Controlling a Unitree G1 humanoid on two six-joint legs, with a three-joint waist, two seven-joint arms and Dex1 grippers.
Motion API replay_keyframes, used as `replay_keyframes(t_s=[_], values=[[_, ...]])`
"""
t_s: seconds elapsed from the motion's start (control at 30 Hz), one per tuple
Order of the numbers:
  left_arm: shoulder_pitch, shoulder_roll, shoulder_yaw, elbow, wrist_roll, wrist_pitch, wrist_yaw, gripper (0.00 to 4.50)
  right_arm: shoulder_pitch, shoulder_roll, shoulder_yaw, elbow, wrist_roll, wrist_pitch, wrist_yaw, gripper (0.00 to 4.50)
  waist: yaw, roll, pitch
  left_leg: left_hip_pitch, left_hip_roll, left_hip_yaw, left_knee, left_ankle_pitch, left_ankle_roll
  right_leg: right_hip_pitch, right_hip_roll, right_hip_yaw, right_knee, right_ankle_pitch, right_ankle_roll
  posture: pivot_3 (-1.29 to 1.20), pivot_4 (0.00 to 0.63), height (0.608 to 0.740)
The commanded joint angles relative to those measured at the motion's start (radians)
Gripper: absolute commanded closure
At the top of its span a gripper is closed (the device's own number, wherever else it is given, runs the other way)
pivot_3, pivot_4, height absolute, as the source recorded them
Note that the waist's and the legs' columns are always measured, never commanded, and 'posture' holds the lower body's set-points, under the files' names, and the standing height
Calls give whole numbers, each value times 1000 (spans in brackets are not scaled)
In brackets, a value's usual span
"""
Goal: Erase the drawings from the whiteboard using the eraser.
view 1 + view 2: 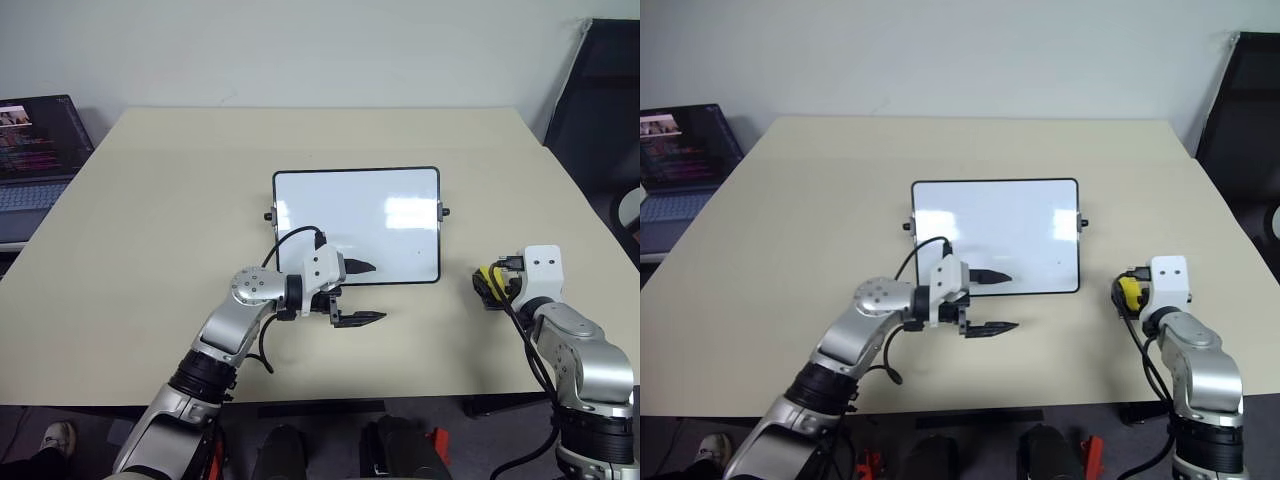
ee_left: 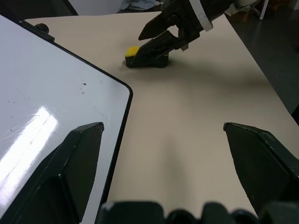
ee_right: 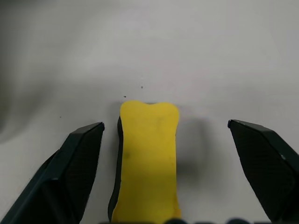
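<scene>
1. Beige table (image 1: pixel 150 200) is carrying the whiteboard (image 1: pixel 356 225) at centre; its surface is looking wiped, though faint specks may be lingering.
2. Eraser (image 3: pixel 148 158) is lying flat between the right gripper (image 3: pixel 166 158)'s spread, empty fingers, its long axis running along them.
3. Left gripper (image 1: pixel 358 292) is hovering open-fingered at the board's near edge, farther from the eraser.

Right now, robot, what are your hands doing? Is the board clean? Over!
Left hand open at whiteboard front edge. Right hand open, yellow eraser lying on table between its fingers, not gripped. Board looks wiped, tiny specks left. Nothing in the way.
</scene>
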Motion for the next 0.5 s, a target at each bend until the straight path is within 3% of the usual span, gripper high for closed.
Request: replay_keyframes(t_s=[0.03, 0.23, 0.5], values=[[-4, 6, 20, -46, -14, 9, 5, 0, -13, -12, -26, -30, 4, -13, -15, 34, 0, 0, 0, 0, 0, 0, 0, 0, 0, 0, 0, 0, 0, 0, 0, 0, 150, 740], [69, 30, 92, -123, -30, 9, 71, 0, 31, 34, -73, -171, 41, 18, -39, 34, -1, 0, 0, 0, 1, 0, 0, 0, 0, 0, 0, 0, 0, 0, 0, 0, 150, 740], [246, -55, 236, -249, 119, 21, 509, 0, 116, 147, -108, -325, 100, 10, -79, 34, 0, 1, 0, 1, 1, 0, 0, 0, 0, 1, -1, 0, 0, 0, 0, 0, 150, 740]])
